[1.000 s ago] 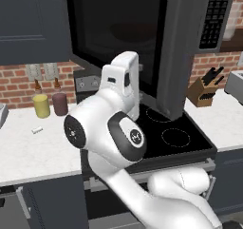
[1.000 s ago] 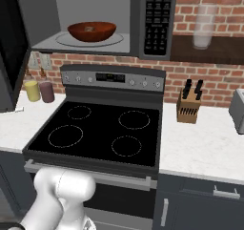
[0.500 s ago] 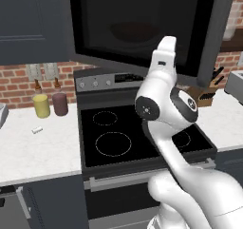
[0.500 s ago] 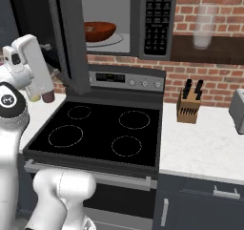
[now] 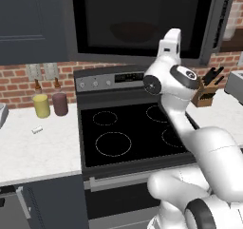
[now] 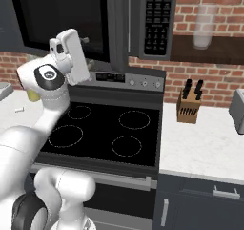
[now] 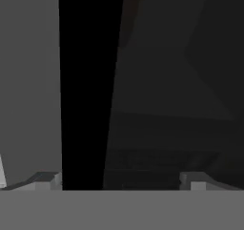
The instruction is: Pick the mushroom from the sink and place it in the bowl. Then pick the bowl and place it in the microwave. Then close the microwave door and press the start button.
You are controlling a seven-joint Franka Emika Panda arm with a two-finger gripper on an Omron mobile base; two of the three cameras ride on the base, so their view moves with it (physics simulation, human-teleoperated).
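A simulated kitchen. A black glass stove (image 5: 130,133) with four ring burners sits between two pale stretches of desk (image 5: 33,147), backed by a red brick wall.

Above the stove hangs the microwave (image 6: 119,21), dark grey, with its keypad strip (image 6: 158,19) at the 3 o'clock side in the right base view. The microwave door (image 5: 142,21), a wide dark panel with a big black window, covers nearly the whole front in the left base view. Its vertical bar handle (image 5: 219,21) stands at the door's 3 o'clock edge. Through the glass, the bowl (image 5: 134,32) shows faintly as a dim reddish-brown shape inside.

The white arm rises from the base, and its hand is lifted up against the lower part of the door. In the right base view the hand sits at 9 o'clock of the keypad. In the hand view, the gripper (image 7: 119,179) faces dark glass close up, its two small grey fingertips (image 7: 45,179) spread wide with nothing between them: the jaws are open.

On the desk at the stove's 9 o'clock stand a yellow jar (image 5: 41,105) and a maroon jar (image 5: 60,103), just beside each other. At the stove's 3 o'clock stands a wooden knife block (image 6: 188,105).
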